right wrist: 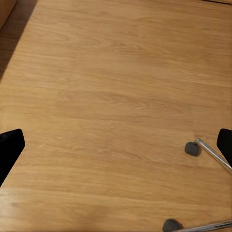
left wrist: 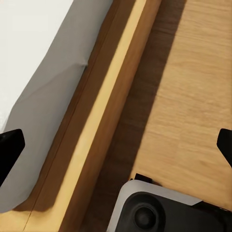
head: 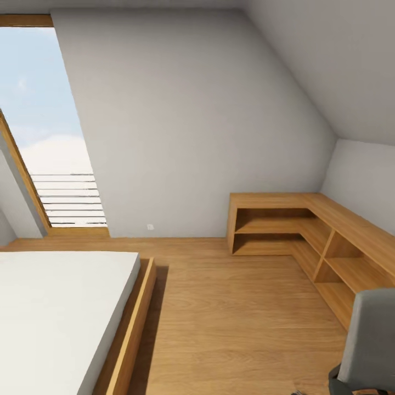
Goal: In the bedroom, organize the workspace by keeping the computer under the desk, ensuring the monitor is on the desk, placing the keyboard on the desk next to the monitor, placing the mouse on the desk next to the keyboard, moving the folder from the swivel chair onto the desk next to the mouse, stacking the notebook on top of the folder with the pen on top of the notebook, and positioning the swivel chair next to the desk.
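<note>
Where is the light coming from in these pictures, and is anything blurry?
Head view: daylight enters through the tall slanted window; all sharp. Left wrist view: the white bed's wooden frame casts a dark shadow on the wooden floor. Right wrist view: evenly lit floor, chrome chair legs slightly soft.

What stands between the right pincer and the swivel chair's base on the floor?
Nothing visible. In the right wrist view, the right pincer, fingers spread, looks at bare wooden floor, with the swivel chair castor and chrome leg ahead, unobstructed.
</note>
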